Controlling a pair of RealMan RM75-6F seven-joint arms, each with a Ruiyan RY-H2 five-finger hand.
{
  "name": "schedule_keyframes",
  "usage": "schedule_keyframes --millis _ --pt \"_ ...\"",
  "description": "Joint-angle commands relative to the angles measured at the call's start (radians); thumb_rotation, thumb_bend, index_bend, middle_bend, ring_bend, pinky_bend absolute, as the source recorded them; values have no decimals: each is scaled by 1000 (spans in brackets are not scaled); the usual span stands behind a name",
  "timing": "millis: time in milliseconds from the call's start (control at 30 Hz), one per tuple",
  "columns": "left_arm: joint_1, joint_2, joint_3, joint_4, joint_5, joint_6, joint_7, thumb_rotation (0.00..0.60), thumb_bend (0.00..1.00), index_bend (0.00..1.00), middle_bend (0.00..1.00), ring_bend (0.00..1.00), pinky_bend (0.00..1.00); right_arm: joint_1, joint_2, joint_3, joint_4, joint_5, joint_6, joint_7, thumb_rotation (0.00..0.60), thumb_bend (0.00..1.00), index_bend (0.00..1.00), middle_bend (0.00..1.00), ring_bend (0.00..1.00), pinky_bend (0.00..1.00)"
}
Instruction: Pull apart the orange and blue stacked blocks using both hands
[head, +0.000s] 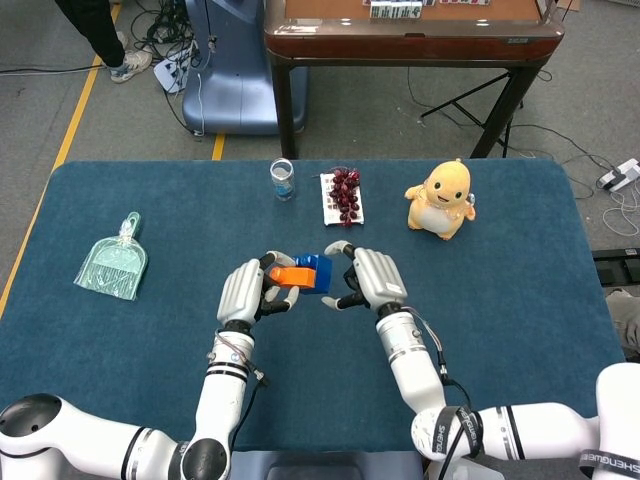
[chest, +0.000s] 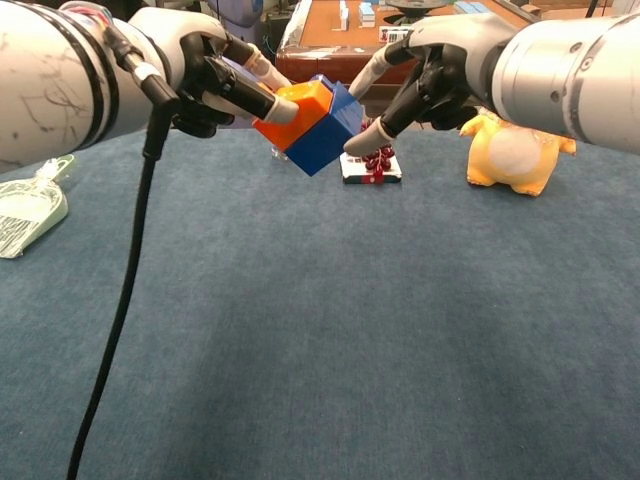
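Setting: robotics lab or test room, not a home. Evidence as seen from above: bench (head: 520, 300) covered in dark blue cloth, laid out with unrelated test props, namely a green plastic dustpan (head: 113, 266), a small clear cup (head: 283, 179), a tray of grapes (head: 343, 196) and a yellow duck toy (head: 441, 199). Grey floor with a yellow tape line (head: 68, 130). Loose cables (head: 160, 40) trailing beside a blue-grey machine base (head: 238, 70). Wooden table (head: 410, 38) behind. A bystander's leg and sneaker (head: 110, 62) at the edge.
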Motion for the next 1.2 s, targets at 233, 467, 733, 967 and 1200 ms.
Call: schedule_keyframes --millis 233,467,733,967,1200 --pt "4 3 4 -8 4 -5 -9 600 376 709 1000 1000 1000 21 -31 2 37 7 -11 27 600 0 283 1000 1000 1000" --pt "6 5 15 -10 14 -8 -13 600 377 707 1000 1000 1000 31 -67 2 74 -16 -5 58 600 0 311 1000 1000 1000" --pt "13 9 27 -8 14 -24 -22 600 377 707 1000 1000 1000 28 -91 -4 95 -48 16 76 600 171 526 1000 1000 1000" --pt "21 16 23 -12 17 -33 -38 600 377 707 1000 1000 1000 23 -98 -15 114 -55 14 76 600 207 615 1000 1000 1000" --pt "31 25 14 -10 12 -43 -56 600 376 706 1000 1000 1000 6 -98 -32 137 -64 -8 93 600 207 641 1000 1000 1000"
